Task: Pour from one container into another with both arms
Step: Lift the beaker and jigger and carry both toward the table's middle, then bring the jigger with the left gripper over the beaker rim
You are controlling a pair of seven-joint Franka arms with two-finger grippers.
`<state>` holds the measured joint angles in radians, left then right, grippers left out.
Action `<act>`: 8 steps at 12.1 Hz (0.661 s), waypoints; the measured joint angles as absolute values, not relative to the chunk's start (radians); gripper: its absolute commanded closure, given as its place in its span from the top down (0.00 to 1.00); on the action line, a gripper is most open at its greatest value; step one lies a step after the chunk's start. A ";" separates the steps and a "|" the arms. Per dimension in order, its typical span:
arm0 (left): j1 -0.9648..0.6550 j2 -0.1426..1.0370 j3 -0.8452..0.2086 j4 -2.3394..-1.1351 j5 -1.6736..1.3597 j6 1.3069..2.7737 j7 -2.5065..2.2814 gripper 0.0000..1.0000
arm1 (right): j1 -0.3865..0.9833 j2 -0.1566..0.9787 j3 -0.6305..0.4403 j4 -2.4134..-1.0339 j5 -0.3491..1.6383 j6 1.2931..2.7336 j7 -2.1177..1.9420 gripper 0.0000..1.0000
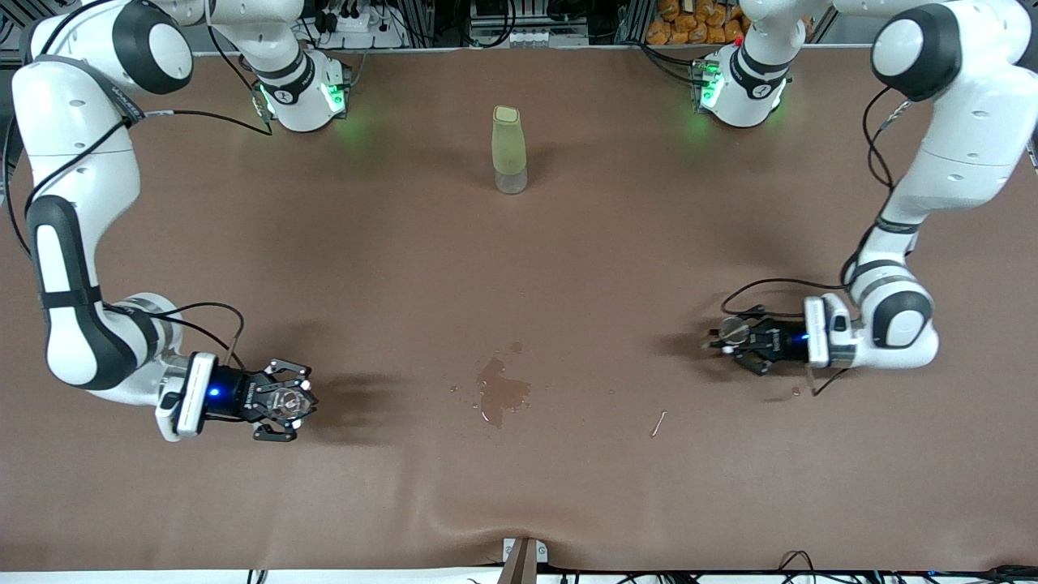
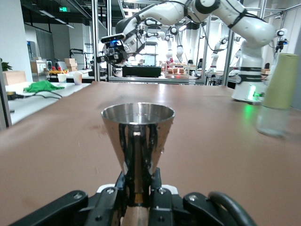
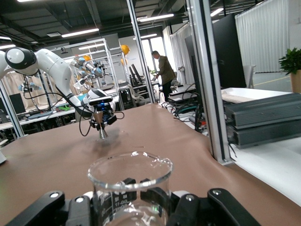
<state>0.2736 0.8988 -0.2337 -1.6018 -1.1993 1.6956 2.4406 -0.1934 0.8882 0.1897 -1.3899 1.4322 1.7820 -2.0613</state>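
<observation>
**Two vessels held upright, well apart, with a wet patch already on the table**

The metal conical cup (image 2: pixel 138 141) sits upright in the left gripper (image 1: pixel 739 341), low over the left arm's end of the brown table (image 1: pixel 519 268). The clear glass beaker (image 3: pixel 130 188) sits upright in the right gripper (image 1: pixel 285 403), well up over the right arm's end. The two vessels are well apart, with a wet patch (image 1: pixel 501 392) on the table between them.

The main risk, as I judge it, is more spilling. The cup is narrow at its waist, where the fingers pinch it, so a quick tilt could let it swivel or slip. The beaker's smooth glass wall could slide in its grip as well. If the lips are not lined up when one vessel tips, the contents would land on the table. I cannot tell how full either vessel is.

The left gripper's fingers are pressed onto the cup's waist. The right gripper's fingers are spread just enough to clasp the beaker's wall on both sides.

A tall bottle with a pale green sleeve (image 1: pixel 509 150) stands apart, nearer the bases, clear of both arms.
</observation>
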 measured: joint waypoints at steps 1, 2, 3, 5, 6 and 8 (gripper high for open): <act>0.220 0.892 -0.243 -1.601 -1.236 1.736 2.438 0.00 | -0.172 0.889 0.191 -1.390 1.453 1.782 -2.054 0.00; 0.163 0.891 -0.248 -1.600 -1.286 1.781 2.438 0.00 | -0.151 0.889 0.192 -1.390 1.465 1.781 -2.047 0.00; 0.106 0.891 -0.249 -1.601 -1.355 1.818 2.442 0.00 | -0.132 0.889 0.193 -1.390 1.470 1.776 -2.040 0.00; 0.012 0.891 -0.249 -1.601 -1.475 1.869 2.447 0.00 | -0.093 0.889 0.194 -1.390 1.471 1.746 -2.028 0.00; -0.023 0.891 -0.249 -1.598 -1.521 1.898 2.449 0.00 | -0.074 0.889 0.195 -1.390 1.471 1.737 -2.028 0.00; -0.076 0.891 -0.250 -1.573 -1.597 1.952 2.451 0.00 | -0.029 0.889 0.196 -1.390 1.472 1.735 -2.026 0.00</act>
<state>-0.0757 0.8907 -0.2500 -1.5727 -1.5970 1.9521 2.4514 -0.0293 0.8889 0.1960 -1.3896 1.4721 1.7350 -2.0260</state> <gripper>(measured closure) 0.793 0.872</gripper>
